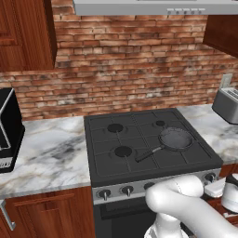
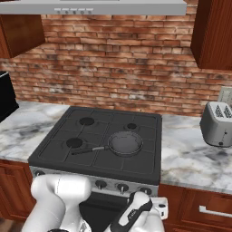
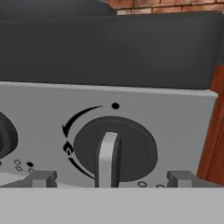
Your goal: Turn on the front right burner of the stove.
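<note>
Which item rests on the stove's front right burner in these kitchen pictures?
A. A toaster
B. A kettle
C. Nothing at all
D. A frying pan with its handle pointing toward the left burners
D: a round dark frying pan sits on the grate of the stove, its handle running left, while the toaster stands on the counter.

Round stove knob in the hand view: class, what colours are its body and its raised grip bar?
Black round knob, silver-grey bar; hand view shows it best.
</note>
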### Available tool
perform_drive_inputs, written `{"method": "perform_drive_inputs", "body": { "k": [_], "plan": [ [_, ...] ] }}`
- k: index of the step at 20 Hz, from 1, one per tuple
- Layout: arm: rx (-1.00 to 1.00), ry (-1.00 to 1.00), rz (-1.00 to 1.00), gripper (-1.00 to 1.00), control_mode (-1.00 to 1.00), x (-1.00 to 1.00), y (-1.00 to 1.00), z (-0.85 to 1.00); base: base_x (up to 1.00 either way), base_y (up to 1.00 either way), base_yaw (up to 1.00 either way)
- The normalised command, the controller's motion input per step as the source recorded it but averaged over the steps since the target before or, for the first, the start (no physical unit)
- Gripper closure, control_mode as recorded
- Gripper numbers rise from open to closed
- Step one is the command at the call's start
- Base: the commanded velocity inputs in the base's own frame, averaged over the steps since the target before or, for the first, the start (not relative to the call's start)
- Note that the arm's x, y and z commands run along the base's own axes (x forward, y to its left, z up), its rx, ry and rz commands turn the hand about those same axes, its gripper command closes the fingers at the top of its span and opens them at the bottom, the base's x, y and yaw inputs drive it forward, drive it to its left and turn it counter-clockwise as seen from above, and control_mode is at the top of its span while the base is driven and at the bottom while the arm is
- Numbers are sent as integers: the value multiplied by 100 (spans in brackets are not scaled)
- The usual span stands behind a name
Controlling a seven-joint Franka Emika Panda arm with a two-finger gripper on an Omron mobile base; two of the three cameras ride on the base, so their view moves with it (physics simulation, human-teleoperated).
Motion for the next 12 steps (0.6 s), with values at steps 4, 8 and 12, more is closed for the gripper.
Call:
{"method": "perform_drive_inputs", "body": {
  "k": [4,8,12],
  "plan": [
    [0,0,0,-100,-100,13,-14,-7,0,0,0],
    [0,0,0,-100,-100,11,-7,-9,0,0,0],
    [0,0,0,100,-100,12,0,-4,0,0,0]
  ]
}}
